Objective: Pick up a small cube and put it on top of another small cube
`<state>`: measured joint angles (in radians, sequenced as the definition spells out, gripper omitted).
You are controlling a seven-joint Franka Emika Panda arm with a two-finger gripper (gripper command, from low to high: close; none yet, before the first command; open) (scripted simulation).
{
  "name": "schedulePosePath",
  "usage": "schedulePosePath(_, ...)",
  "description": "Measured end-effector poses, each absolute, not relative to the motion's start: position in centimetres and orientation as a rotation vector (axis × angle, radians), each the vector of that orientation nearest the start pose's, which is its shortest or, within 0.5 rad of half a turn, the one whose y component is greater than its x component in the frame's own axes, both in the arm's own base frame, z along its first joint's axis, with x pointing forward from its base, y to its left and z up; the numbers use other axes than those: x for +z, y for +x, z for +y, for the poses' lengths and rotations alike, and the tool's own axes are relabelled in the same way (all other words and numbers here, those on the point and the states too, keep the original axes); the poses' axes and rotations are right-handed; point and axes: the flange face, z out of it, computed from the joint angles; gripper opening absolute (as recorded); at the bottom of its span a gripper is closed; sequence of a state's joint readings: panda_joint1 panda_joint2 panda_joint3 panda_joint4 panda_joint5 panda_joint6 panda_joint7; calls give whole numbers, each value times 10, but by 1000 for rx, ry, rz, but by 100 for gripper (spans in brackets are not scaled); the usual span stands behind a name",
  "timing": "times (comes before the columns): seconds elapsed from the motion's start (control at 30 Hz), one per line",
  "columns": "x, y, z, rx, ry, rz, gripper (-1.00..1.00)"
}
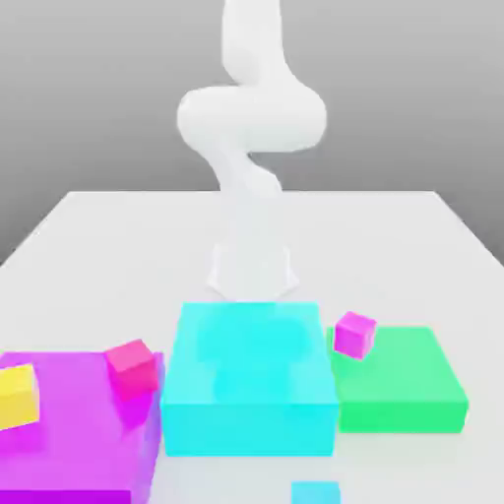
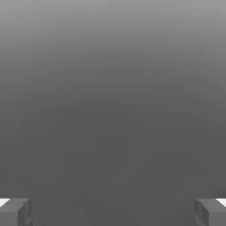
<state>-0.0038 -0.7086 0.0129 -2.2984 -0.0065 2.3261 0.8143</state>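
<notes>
The white robot arm (image 1: 252,118) stands at the upper centre of the exterior view, and its base is at the far part of the pale table (image 1: 118,256). The claw (image 2: 113,212) is in the hand view; it is open, with its 2 fingers wide apart.

The small light-blue cube (image 1: 315,493) is at the bottom edge of the exterior view, a little right of the centre — this edge cuts part of it. The small magenta cube (image 1: 353,336) is in the right half of the frame, at the upper left corner of the flat green block (image 1: 399,379). It looks turned and tilted, and I cannot tell how it is supported.

In the middle of the lower half is the big cyan block (image 1: 250,379), between the green block and the big purple block (image 1: 64,433) at the lower left. The hot-pink cube (image 1: 133,369) is seen over the upper right part of the purple block. The yellow cube (image 1: 17,397) is at the left edge of the frame, partly cut off.
</notes>
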Motion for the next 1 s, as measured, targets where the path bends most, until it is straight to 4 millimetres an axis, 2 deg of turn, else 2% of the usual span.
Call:
schedulePosePath(0.23,584,460,20,-760,-2619,1113,0)
schedulePosePath(0.37,521,494,28,-638,-2686,1140,0)
schedulePosePath(0.5,454,519,36,-509,-2746,1162,0)
schedulePosePath(0.73,329,540,53,-268,-2836,1189,0)
schedulePosePath(1.0,189,531,69,-12,-2895,1212,0)
